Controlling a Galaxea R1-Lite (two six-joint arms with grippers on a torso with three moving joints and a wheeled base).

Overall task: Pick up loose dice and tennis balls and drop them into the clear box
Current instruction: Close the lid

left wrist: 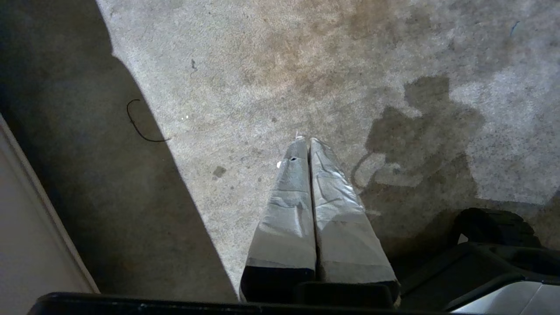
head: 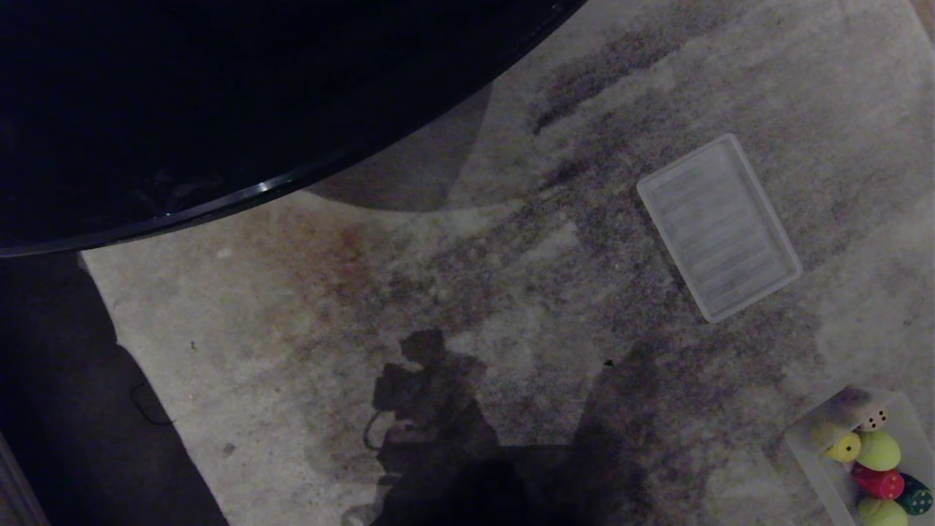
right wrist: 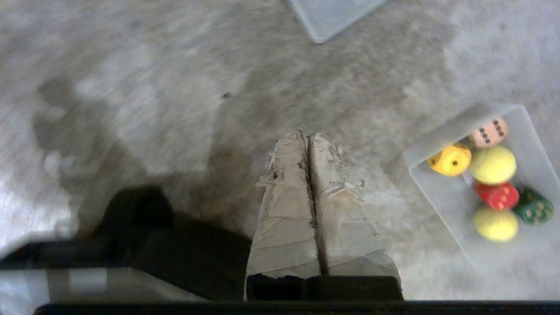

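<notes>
Above the stained carpet [right wrist: 153, 87], the right gripper [right wrist: 306, 136] points downward, its taped fingers pressed together with no gap and nothing between them. The left gripper [left wrist: 306, 142] hangs in the same downward pose over bare carpet, its fingers likewise closed flat against each other and empty. Neither arm appears in the head view.

The clear box [right wrist: 442, 201] rests on the carpet off to one side of the right gripper's fingertips, apart from them. In the head view it sits at the lower right corner [head: 807, 442], its long axis running diagonally. Inside it lie the yellow die [right wrist: 449, 159], the beige die [right wrist: 489, 132], the red die [right wrist: 498, 195], the dark green die [right wrist: 533, 210] and two tennis balls [right wrist: 492, 165], packed touching one another. The ribbed lid [head: 719, 228] lies flat on the carpet, well apart from the box, also diagonal.
</notes>
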